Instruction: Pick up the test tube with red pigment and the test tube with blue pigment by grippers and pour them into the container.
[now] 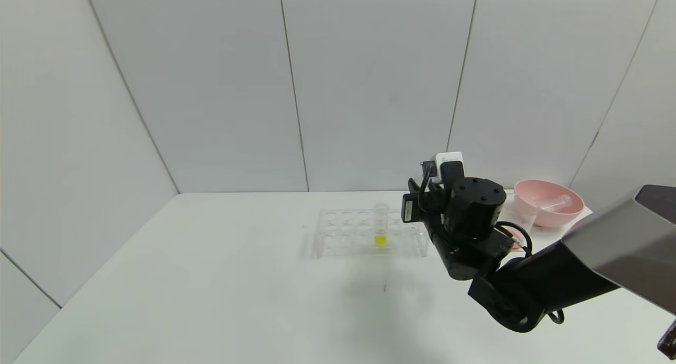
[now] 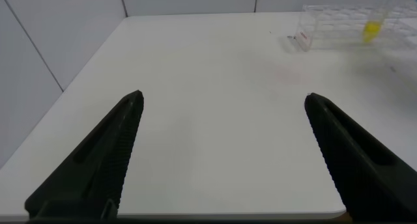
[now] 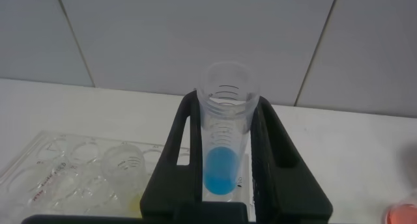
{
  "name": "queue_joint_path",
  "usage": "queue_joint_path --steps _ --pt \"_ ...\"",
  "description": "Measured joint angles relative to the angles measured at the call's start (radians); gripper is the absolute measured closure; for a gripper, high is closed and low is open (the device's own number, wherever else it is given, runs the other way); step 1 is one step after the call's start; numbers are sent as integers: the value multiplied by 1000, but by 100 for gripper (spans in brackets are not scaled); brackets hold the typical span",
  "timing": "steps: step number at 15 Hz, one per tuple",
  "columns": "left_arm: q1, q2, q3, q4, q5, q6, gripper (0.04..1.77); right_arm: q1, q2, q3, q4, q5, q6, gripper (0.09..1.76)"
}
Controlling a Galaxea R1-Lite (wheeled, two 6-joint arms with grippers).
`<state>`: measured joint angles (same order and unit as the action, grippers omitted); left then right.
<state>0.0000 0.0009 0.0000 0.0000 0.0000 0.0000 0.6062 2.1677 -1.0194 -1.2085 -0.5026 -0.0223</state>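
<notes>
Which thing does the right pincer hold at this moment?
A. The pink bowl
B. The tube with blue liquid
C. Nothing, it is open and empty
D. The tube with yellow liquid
B: in the right wrist view the right pincer is shut on the test tube with blue pigment, held upright between its black fingers, while the tube with yellow liquid stands in the clear rack.

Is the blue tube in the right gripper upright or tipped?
Upright: the blue tube stands between the right gripper fingers, mouth up, liquid at its bottom.
</notes>
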Motion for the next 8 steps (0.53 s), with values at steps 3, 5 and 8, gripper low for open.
queue_joint_path --steps 3,5,8 --pt "0 0 0 0 0 0 5 -9 -19 7 8 1 -4 136" --pt "0 0 0 0 0 0 5 -22 -57 29 29 10 -7 136" --pt "0 0 0 0 0 0 5 -47 -154 133 70 83 -5 136"
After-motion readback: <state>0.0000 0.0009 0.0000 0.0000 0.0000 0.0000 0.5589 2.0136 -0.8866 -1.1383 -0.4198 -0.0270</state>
